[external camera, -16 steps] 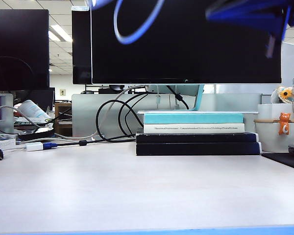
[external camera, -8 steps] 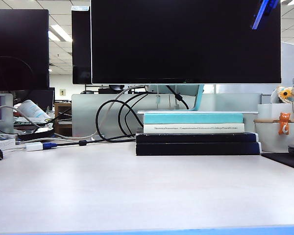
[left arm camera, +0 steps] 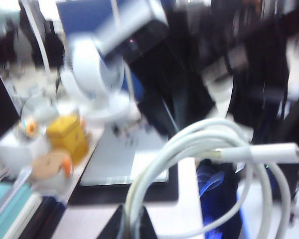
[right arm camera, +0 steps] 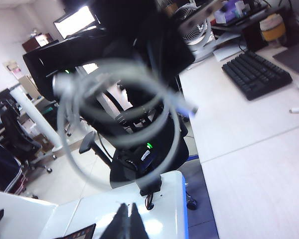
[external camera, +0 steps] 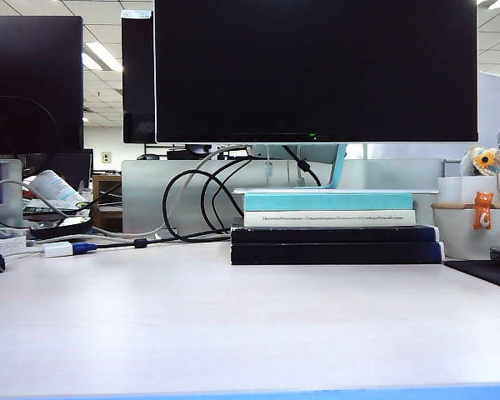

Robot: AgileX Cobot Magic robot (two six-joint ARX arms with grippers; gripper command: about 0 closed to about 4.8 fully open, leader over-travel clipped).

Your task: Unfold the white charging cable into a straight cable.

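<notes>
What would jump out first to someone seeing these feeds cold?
The white charging cable, still looped in coils, hangs in the air in both wrist views; the left gripper pinches a strand and the right gripper is empty with jaws shut. In the exterior view neither arm nor cable shows. There the big black monitor over a stack of books fills the back of the bare desk.

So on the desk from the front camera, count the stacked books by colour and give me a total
Teal book: 1
White book: 1
Black books: 2
Total: 4
</notes>
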